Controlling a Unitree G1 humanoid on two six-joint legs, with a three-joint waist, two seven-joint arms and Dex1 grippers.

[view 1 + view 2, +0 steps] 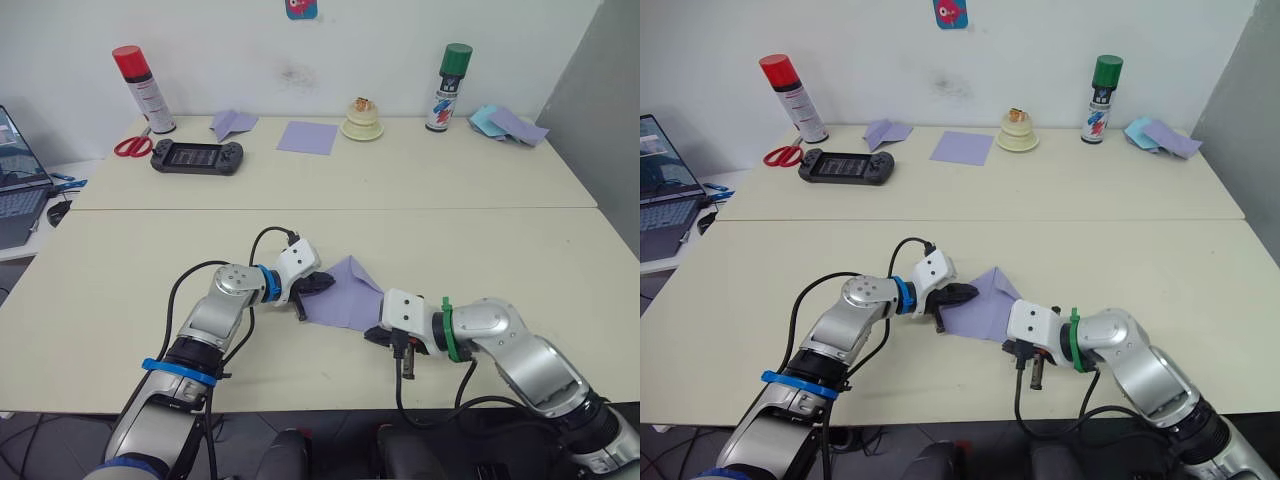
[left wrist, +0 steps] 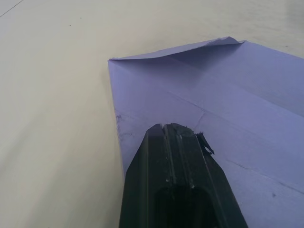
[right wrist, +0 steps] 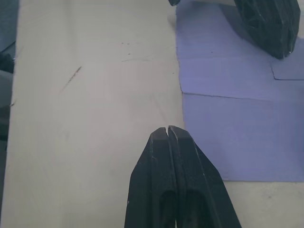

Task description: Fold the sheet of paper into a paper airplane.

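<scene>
- Lavender sheet of paper (image 1: 348, 296), creased, lies flat on the near table (image 1: 120, 270) between both arms.
- Left pincer (image 1: 318, 285), clenched, presses on the sheet's left edge.
- Right pincer (image 3: 169, 133), clenched with nothing in it, sits just beside the sheet's near-right edge.

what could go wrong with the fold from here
1. The left gripper, jaws shut, presses on the paper near one edge. The far corner has lifted, so a push might slide or skew the sheet rather than crease it.
2. The right gripper, jaws shut, sits on bare table beside the paper, so it pins nothing.
3. Both grippers are close, so they could bump.
</scene>
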